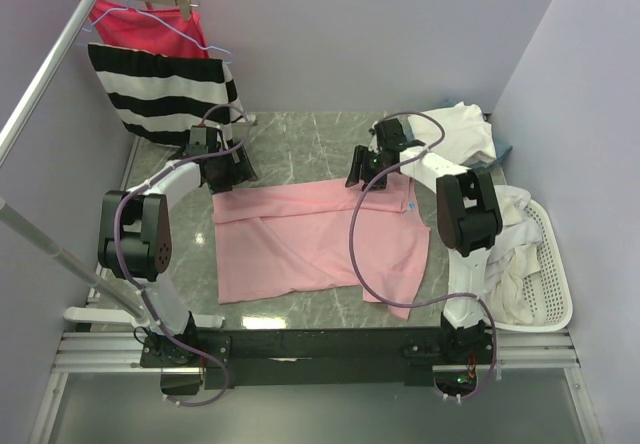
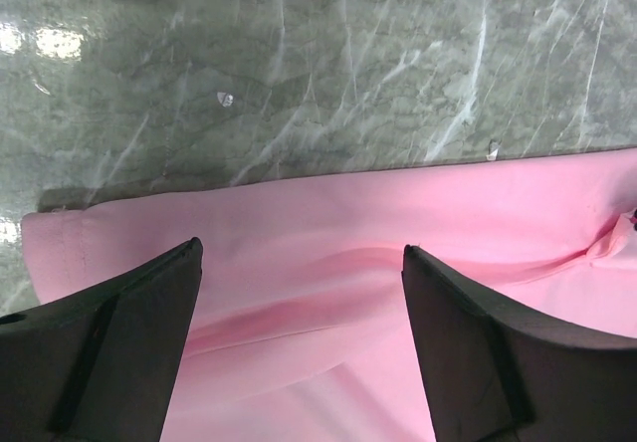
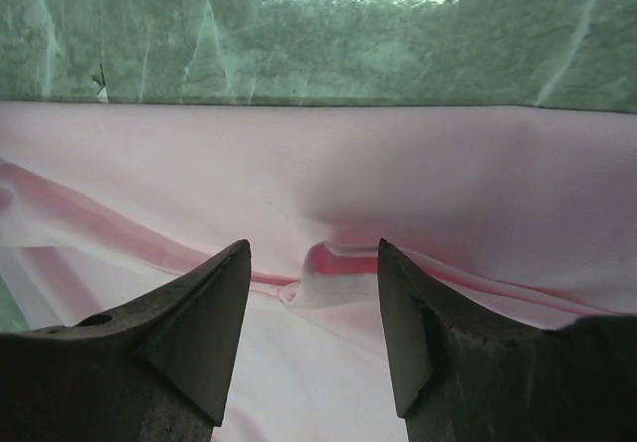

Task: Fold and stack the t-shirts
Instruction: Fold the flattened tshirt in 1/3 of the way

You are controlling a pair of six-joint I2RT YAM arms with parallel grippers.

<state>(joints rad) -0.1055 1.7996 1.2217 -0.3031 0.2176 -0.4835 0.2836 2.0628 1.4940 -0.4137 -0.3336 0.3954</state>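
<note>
Pink t-shirt (image 1: 310,239): it lies flattened on the marble tabletop (image 1: 300,144) between the two arms. Its far edge runs straight across under both wrists, and a long crease slants over the body.
Left fingers (image 2: 109,352): they are spread wide above the shirt's far-left corner with nothing between them. The tips do not touch the cloth.
Right fingers (image 3: 179,342): they are also spread, and they straddle a small raised pucker just inside the far edge, toward the shirt's right side.
Other tees: cream-white ones (image 1: 515,254) are heaped in the white basket (image 1: 560,264) at the right. Another pale pile (image 1: 460,134) sits in the far-right corner, apart from the pink one.
Feel, by my judgement: the shirt is light, limp knit with no stiffness, so any part not held will sag and trail. It is not fragile. It probably slides easily on the polished stone, so a drag could shift the whole shirt.
Where to hold: pinch the far edge at its two ends, one corner per arm, low enough to catch every layer there. The pucker gives the right side a ready ridge.
Risk: catching only the top layer would open the fold instead of carrying it.
</note>
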